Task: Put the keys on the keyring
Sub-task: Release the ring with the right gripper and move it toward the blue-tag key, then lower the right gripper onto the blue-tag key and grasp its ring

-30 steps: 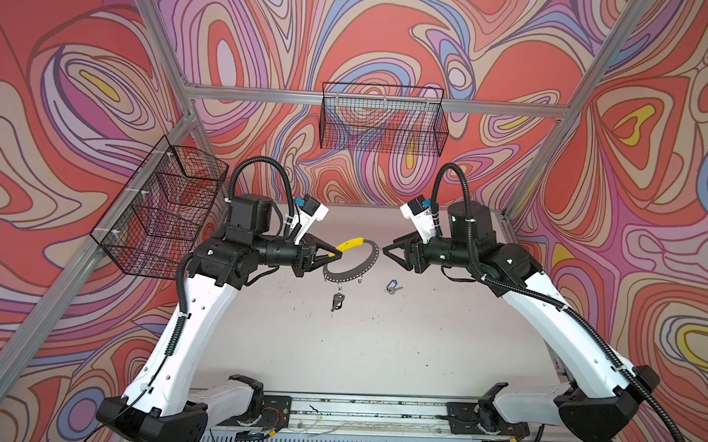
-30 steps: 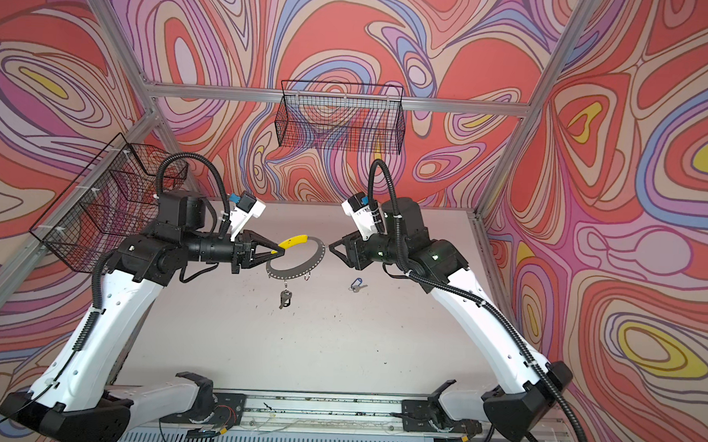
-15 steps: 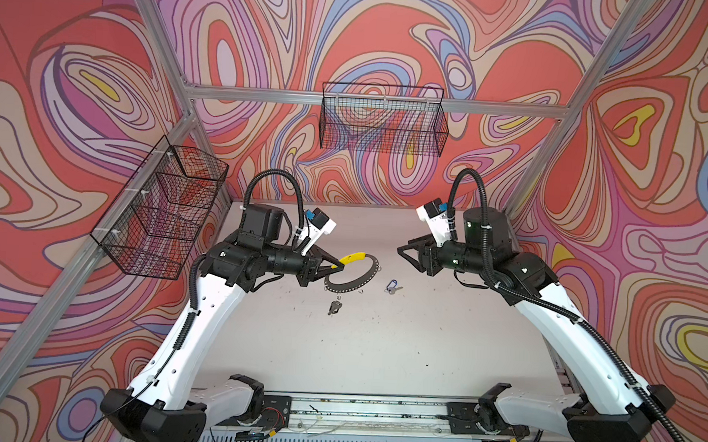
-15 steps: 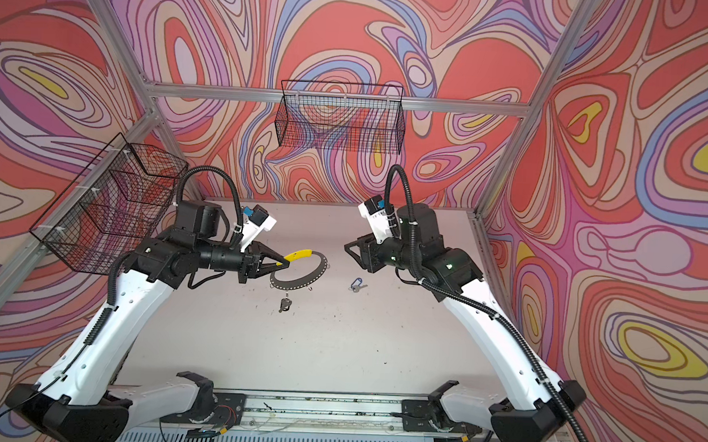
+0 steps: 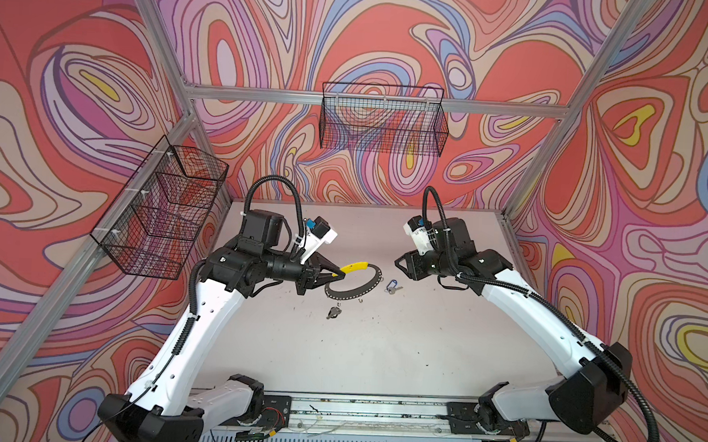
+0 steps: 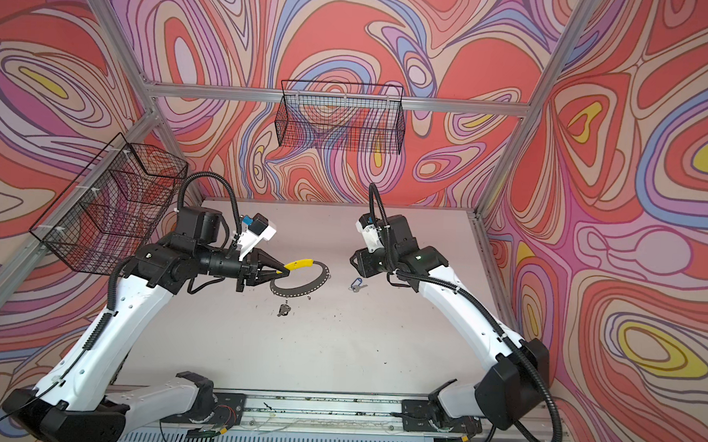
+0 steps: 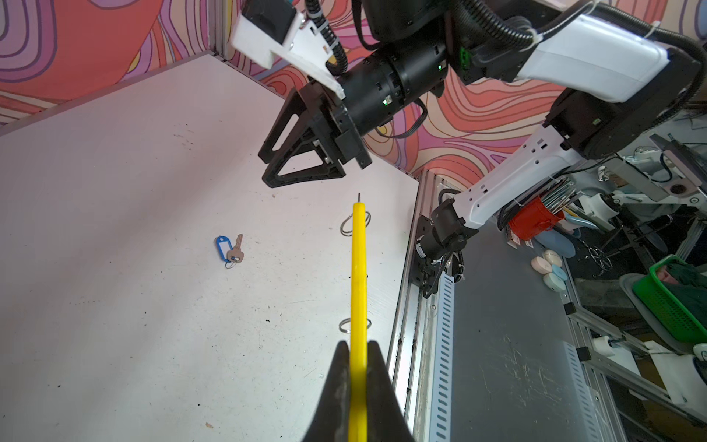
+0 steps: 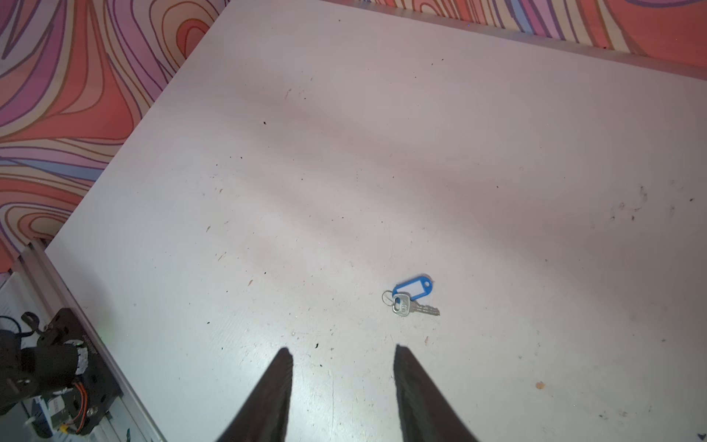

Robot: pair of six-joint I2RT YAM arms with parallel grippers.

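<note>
The keyring (image 5: 348,295) (image 6: 298,295) is a grey perforated hoop held upright above the table. My left gripper (image 5: 341,274) (image 6: 285,271) (image 7: 359,344) is shut on its yellow segment (image 7: 359,268). Small wire rings (image 7: 355,224) hang on it. A key with a black tag (image 5: 333,311) (image 6: 284,309) sits just below the hoop; I cannot tell whether it hangs or lies. The key with a blue tag (image 5: 391,286) (image 6: 356,284) (image 7: 228,248) (image 8: 413,292) lies flat on the table. My right gripper (image 5: 400,266) (image 6: 354,263) (image 8: 340,350) hovers open beside it, empty.
A black wire basket (image 5: 161,212) hangs on the left wall and another (image 5: 384,124) on the back wall. The metal rail (image 5: 355,405) with both arm bases runs along the table's front edge.
My left gripper has sunk lower with the keyring, and the black-tag key went down with it. The right gripper has dipped toward the blue-tag key, and its jaws have narrowed slightly.
</note>
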